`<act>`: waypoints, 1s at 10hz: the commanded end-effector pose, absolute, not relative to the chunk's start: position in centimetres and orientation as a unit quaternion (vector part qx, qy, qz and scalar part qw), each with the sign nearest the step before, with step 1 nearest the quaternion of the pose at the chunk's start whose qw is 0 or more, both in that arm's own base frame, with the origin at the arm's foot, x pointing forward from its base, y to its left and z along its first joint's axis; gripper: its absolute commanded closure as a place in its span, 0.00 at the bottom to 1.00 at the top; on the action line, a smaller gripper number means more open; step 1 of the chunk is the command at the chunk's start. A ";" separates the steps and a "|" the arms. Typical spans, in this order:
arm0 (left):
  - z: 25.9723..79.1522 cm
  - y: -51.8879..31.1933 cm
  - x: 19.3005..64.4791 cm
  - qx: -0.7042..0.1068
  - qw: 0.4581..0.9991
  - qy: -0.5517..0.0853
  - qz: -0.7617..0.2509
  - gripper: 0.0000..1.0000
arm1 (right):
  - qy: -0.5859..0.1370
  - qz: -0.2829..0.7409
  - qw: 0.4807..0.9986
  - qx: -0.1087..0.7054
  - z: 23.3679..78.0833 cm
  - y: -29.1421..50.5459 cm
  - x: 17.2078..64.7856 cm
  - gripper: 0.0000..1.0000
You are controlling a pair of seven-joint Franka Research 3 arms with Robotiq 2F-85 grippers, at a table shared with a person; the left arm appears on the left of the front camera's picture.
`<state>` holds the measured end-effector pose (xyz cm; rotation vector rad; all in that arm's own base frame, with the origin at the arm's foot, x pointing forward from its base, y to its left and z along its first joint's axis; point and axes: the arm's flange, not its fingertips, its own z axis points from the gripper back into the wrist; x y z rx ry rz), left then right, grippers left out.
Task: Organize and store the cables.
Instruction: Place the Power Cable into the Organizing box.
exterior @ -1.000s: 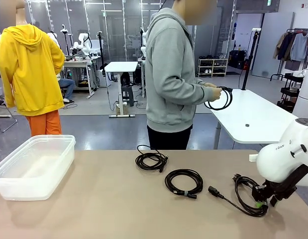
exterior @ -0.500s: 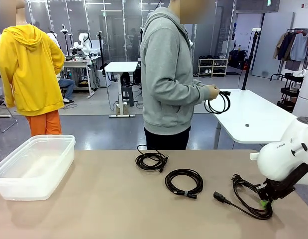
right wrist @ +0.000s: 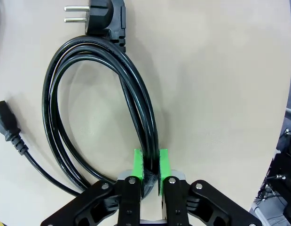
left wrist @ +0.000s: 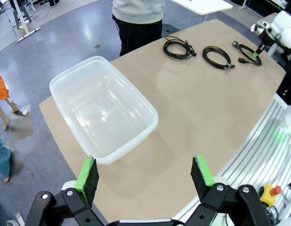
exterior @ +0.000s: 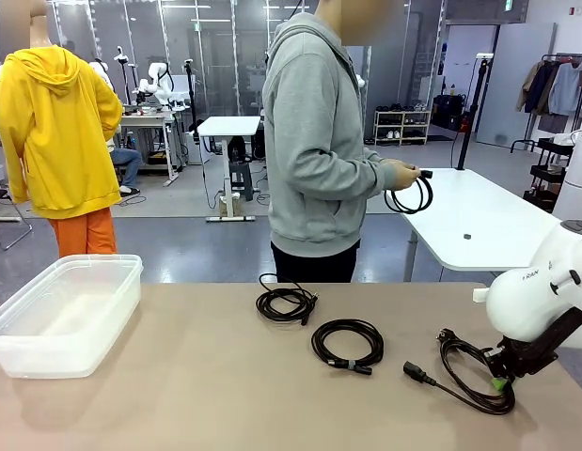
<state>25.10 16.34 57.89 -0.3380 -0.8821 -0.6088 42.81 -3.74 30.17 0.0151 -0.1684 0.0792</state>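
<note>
Tan table (exterior: 178,376), lower right of front view: right gripper (right wrist: 151,162) pinches one side of power cable (right wrist: 138,103), loop flat beyond its pads; left gripper (left wrist: 144,172) spread wide, high to the near side of clear bin (left wrist: 152,123); middle coil (exterior: 347,343) and far coil (exterior: 286,303) lie mid-table; person's hand (exterior: 401,174), upper right, grips held coil (exterior: 410,197).

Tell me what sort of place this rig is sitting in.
Probably an open lab or workshop floor, not a home: white work desks, a clothes rack at the far right, and an emergency-stop button by the table.
</note>
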 end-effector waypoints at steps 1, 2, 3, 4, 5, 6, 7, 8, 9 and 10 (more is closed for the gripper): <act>58.0 16.3 25.2 -0.161 0.845 -0.418 -0.292 0.00 | -0.087 0.031 0.996 0.000 29.9 -3.5 36.7 1.00; 58.0 16.3 25.2 -0.161 0.845 -0.418 -0.292 0.00 | -0.101 0.036 0.994 0.005 32.2 -3.8 36.7 1.00; 58.0 16.3 25.2 -0.161 0.845 -0.418 -0.292 0.00 | -0.113 0.042 0.993 -0.004 34.4 -4.1 36.7 1.00; 58.0 16.3 25.2 -0.161 0.845 -0.418 -0.292 0.00 | -0.129 0.045 0.991 -0.002 36.3 -4.2 36.8 1.00; 58.0 16.3 25.2 -0.161 0.845 -0.418 -0.292 0.00 | -0.136 0.060 0.989 -0.005 38.0 -4.2 36.9 1.00; 58.0 16.3 25.2 -0.161 0.845 -0.418 -0.292 0.00 | -0.152 0.072 0.986 -0.007 40.0 -4.2 36.9 1.00; 58.0 16.3 25.2 -0.161 0.845 -0.418 -0.292 0.00 | -0.164 0.085 0.983 -0.006 42.0 -4.1 36.8 1.00; 58.0 16.3 25.2 -0.161 0.845 -0.418 -0.292 0.00 | -0.170 0.100 0.980 -0.005 43.7 -3.8 36.8 1.00; 58.0 16.3 25.2 -0.161 0.845 -0.418 -0.292 0.00 | -0.171 0.114 0.979 -0.004 45.1 -3.2 36.7 1.00; 58.0 16.3 25.2 -0.161 0.845 -0.418 -0.292 0.00 | -0.175 0.125 0.977 -0.007 46.1 -2.6 36.8 1.00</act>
